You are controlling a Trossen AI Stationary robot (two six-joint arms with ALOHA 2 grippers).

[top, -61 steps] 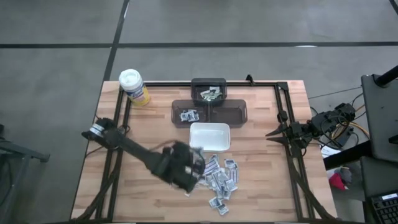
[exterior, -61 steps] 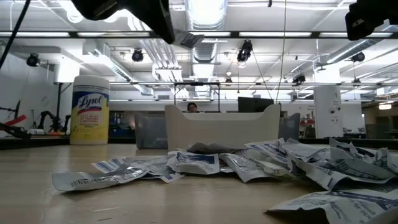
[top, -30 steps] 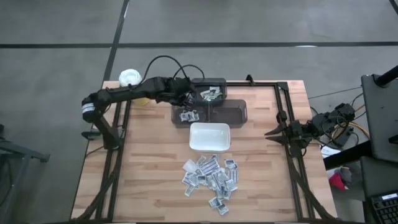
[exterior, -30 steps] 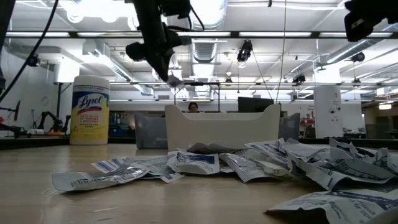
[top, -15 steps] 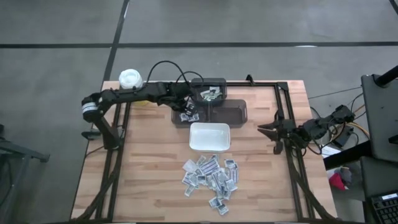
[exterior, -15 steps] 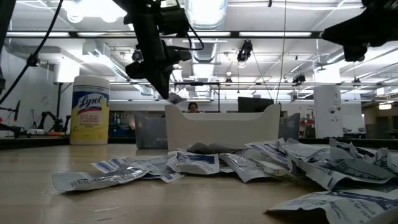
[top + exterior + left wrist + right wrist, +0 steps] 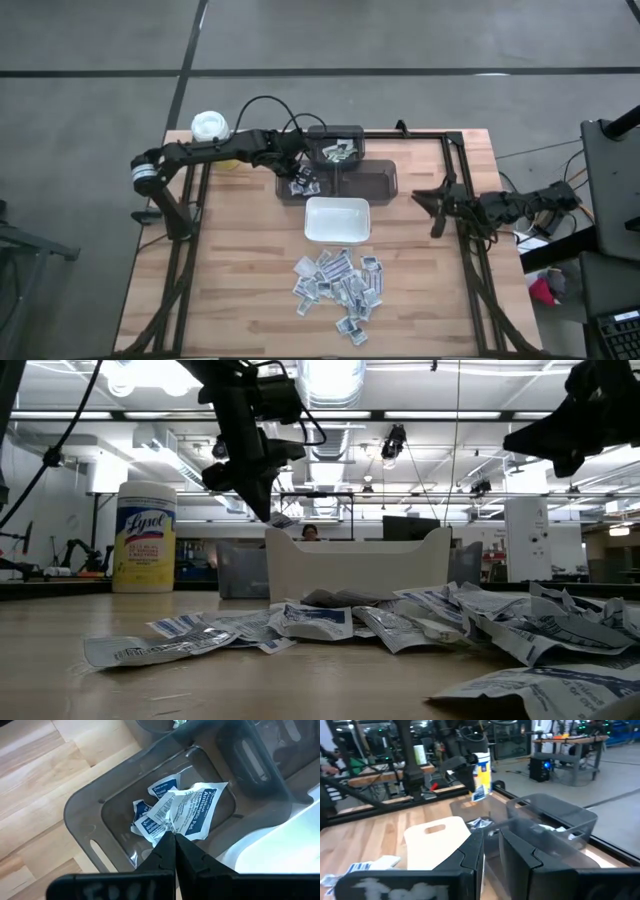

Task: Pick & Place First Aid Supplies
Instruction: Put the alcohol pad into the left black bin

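Observation:
My left gripper is over the left compartment of the grey bin, shut on one white first aid packet with blue print. Several more packets lie on that compartment's floor. A loose pile of first aid supplies lies on the wooden table, on the near side of the white dish. My right gripper hovers by the table's right edge, open, with nothing between its fingers. My left gripper pinches the packet's crumpled edge between its two fingertips. The fingers come from above, slanting down. The packet hangs below the fingertips, clear of the packets on the bin's floor.
A smaller dark bin holding greenish packets stands at the far side of the grey bin. A yellow canister with a white lid is at the far left corner. A black frame runs along the table's edges.
My left gripper, still shut on the packet, has moved from above the loose pile to the grey bin's left compartment. My right gripper has swung in from the right edge toward the table's middle, come lower and tipped toward level.

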